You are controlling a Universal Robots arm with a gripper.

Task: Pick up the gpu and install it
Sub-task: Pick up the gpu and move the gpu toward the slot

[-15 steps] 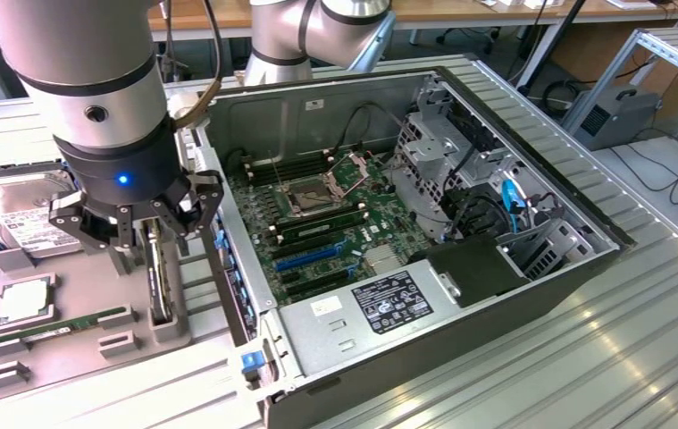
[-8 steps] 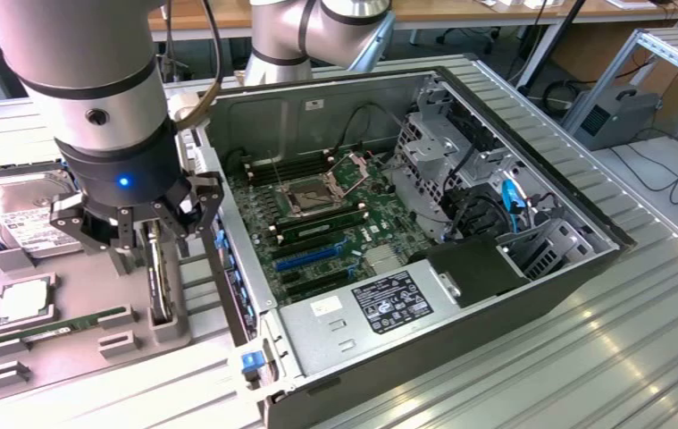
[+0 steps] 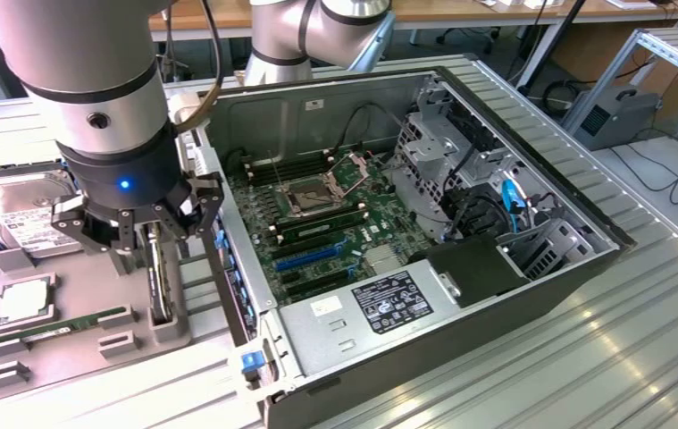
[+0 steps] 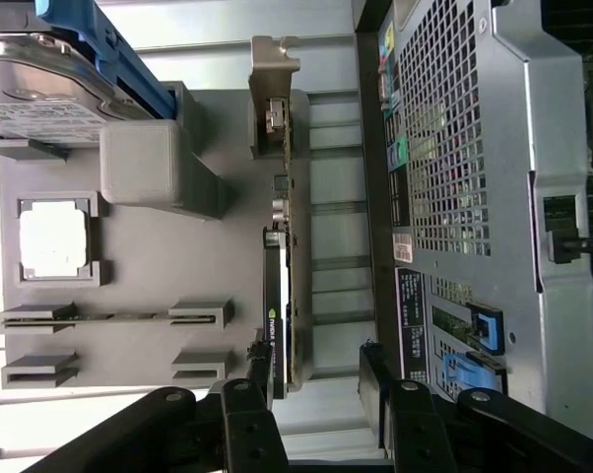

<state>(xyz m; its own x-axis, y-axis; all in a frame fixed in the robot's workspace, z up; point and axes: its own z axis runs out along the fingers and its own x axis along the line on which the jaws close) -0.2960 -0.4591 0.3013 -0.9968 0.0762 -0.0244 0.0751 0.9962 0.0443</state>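
The gpu (image 3: 163, 288) stands on its edge in a slot of the grey parts holder (image 3: 88, 295), beside the open computer case (image 3: 351, 344). In the wrist view the gpu (image 4: 280, 256) is a thin dark board with a silver bracket (image 4: 274, 69) at its far end. My gripper (image 3: 152, 250) hangs just above the card, open and holding nothing. Seen from the wrist, my gripper (image 4: 318, 379) straddles the card's near end, with one of its fingers (image 4: 260, 370) close against it and the other well clear.
On the same holder lie a hard drive (image 3: 17, 214), a CPU (image 3: 23, 302) and a RAM stick (image 3: 59, 326). Inside the case, the motherboard (image 3: 314, 223) has a blue slot (image 3: 313, 256). The case wall (image 4: 454, 148) rises close beside the card.
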